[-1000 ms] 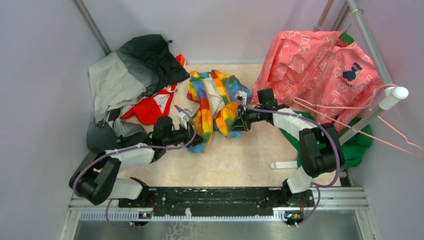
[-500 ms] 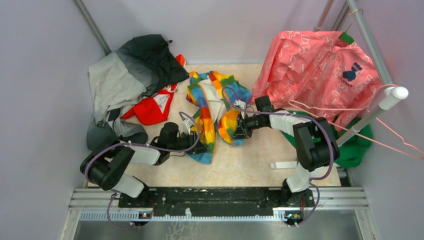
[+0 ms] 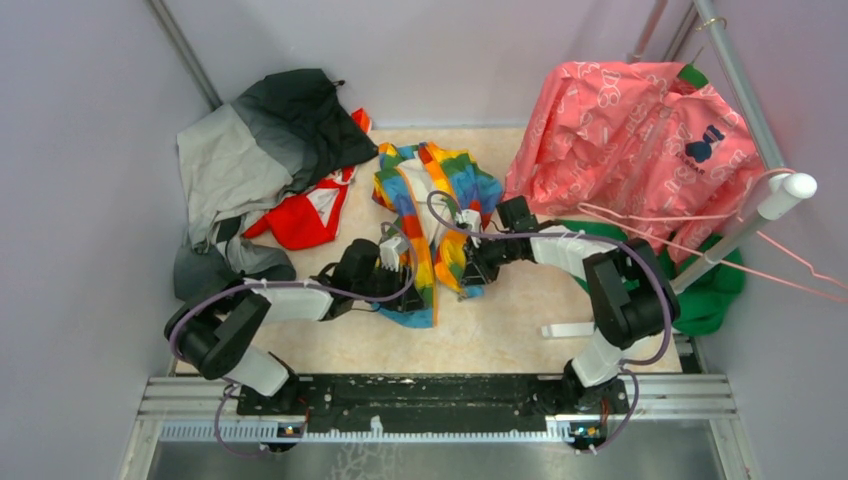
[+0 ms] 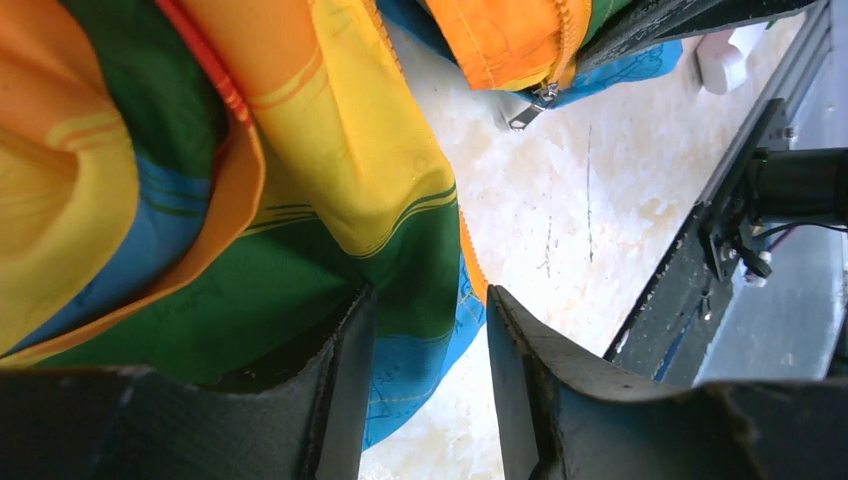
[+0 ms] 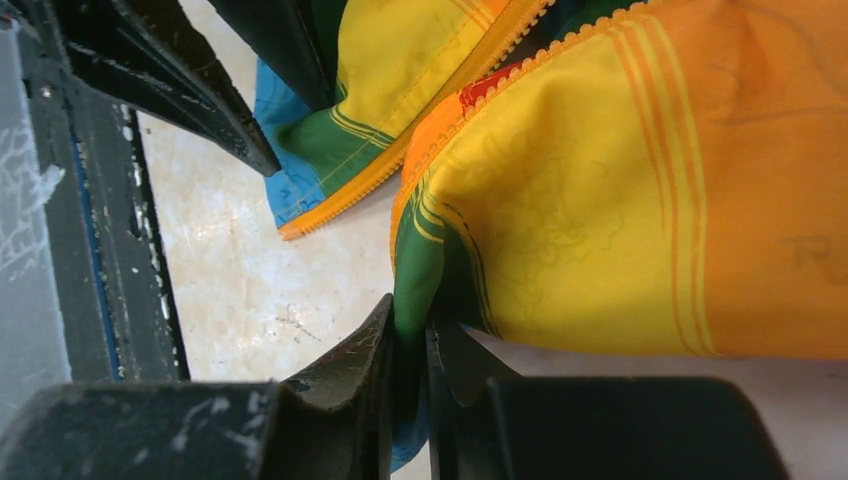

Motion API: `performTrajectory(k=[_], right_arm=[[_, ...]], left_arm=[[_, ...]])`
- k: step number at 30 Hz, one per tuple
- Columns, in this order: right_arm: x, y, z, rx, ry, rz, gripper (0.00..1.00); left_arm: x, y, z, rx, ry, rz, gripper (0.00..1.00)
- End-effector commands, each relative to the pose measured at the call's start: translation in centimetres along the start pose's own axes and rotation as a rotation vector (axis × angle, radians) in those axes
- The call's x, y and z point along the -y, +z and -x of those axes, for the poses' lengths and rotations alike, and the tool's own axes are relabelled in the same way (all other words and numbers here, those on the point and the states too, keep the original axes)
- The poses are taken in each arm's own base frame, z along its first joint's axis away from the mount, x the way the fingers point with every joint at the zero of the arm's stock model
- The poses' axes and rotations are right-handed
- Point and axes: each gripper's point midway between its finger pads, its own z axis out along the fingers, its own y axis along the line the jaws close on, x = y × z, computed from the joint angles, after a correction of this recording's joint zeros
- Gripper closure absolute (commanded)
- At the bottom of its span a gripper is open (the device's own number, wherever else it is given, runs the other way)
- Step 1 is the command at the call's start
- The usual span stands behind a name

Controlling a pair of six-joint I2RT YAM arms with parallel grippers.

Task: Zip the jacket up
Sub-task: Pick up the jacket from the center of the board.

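The rainbow-striped jacket (image 3: pixel 432 215) lies crumpled in the middle of the table, its front open. My left gripper (image 3: pixel 396 288) is at the jacket's near left hem. In the left wrist view it is open (image 4: pixel 425 360), and the green and blue hem (image 4: pixel 420 340) lies loose between the fingers. The orange zipper edge (image 4: pixel 470 265) runs past the right finger, and the metal zipper pull (image 4: pixel 528 108) hangs from the other front edge. My right gripper (image 3: pixel 470 268) is at the near right hem, shut on a green fold of the jacket (image 5: pixel 410 335).
A grey-and-black jacket (image 3: pixel 260 150) and a red garment (image 3: pixel 300 215) lie at the back left. A pink patterned garment (image 3: pixel 640 130) hangs on the rack (image 3: pixel 745 215) at the right, with a green cloth (image 3: pixel 715 290) and wire hangers (image 3: pixel 790 275) below. The black rail (image 3: pixel 440 390) runs along the near edge.
My left gripper has opened and let go of the hem while moving toward the near edge. The jacket has sunk and spread lower on the table. The right gripper has drifted toward the near edge, still holding cloth.
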Motion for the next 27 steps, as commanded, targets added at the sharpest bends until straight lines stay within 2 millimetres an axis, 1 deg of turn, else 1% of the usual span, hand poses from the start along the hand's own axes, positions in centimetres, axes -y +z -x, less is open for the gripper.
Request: performTrajectory(k=[1, 4, 7, 9, 11, 18, 23, 25, 26, 27], right_arm=[[0.9, -1.0, 2.0, 0.001, -0.093, -0.116, 0.82], [1.2, -1.5, 2.1, -0.018, -0.115, -0.171, 0.75], [1.2, -2.0, 2.2, -0.031, -0.146, -0.202, 0.71], [1.0, -2.1, 2.2, -0.035, -0.157, -0.208, 0.67], [0.7, -2.1, 2.1, -0.038, -0.16, -0.206, 0.66], [0.6, -1.2, 0.7, -0.093, -0.126, -0.196, 0.64], [0.5, -0.1, -0.3, -0.14, -0.116, -0.184, 0.66], [0.5, 0.0, -0.3, -0.147, -0.111, -0.184, 0.7], [0.4, 0.0, -0.2, -0.144, -0.107, -0.18, 0.74], [0.3, 0.0, 0.0, -0.141, -0.107, -0.175, 0.79]], left_arm=[[-1.0, 0.4, 0.1, -0.028, 0.037, 0.107, 0.48], [-1.3, 0.7, -0.3, -0.051, 0.031, 0.156, 0.46], [-1.0, 1.0, -0.6, -0.062, 0.049, 0.185, 0.41], [-0.9, 1.1, -0.9, -0.073, 0.056, 0.206, 0.41], [-1.0, 1.4, -1.2, -0.086, 0.062, 0.229, 0.41], [-2.2, 2.2, -2.2, -0.13, 0.064, 0.294, 0.43], [-2.5, 2.5, -2.4, -0.14, 0.059, 0.308, 0.5], [-2.6, 2.6, -2.6, -0.147, 0.06, 0.302, 0.6], [-2.5, 2.7, -2.7, -0.149, 0.06, 0.294, 0.66], [-2.4, 2.8, -2.8, -0.152, 0.062, 0.285, 0.74]])
